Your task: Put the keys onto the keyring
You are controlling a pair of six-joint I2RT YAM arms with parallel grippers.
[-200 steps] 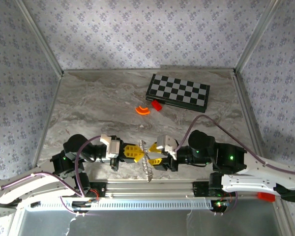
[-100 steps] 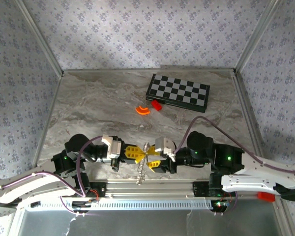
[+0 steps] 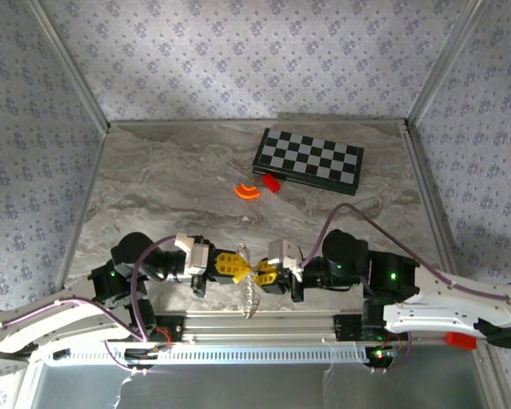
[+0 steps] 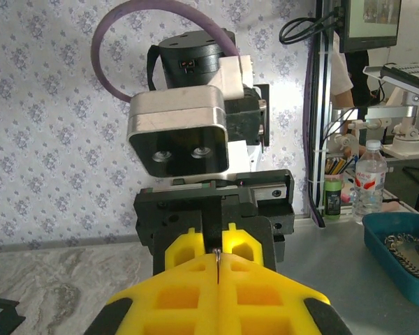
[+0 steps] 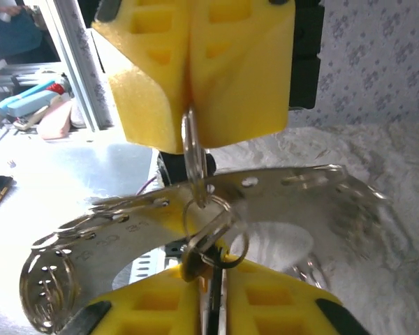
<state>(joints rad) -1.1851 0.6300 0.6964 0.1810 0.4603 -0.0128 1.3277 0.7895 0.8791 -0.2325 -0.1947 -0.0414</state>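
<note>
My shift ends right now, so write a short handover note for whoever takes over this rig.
Left gripper: shut on the thin silvery metal keyring.
Right gripper: still closing, apparently on the tiny dark-headed key just below that ring.
A curved silvery metal strip with holes hangs between the two grippers.
Done: ring is held; the right gripper is still closing on the key.
Left: whether the key is threaded on cannot be told; check, finish threading, then release.

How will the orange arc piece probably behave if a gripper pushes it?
The orange arc piece looks small and thin, so probably light and easy to slide on the smooth table. It lies flat, so rolling seems unlikely; it may bump the red block beside it.
</note>
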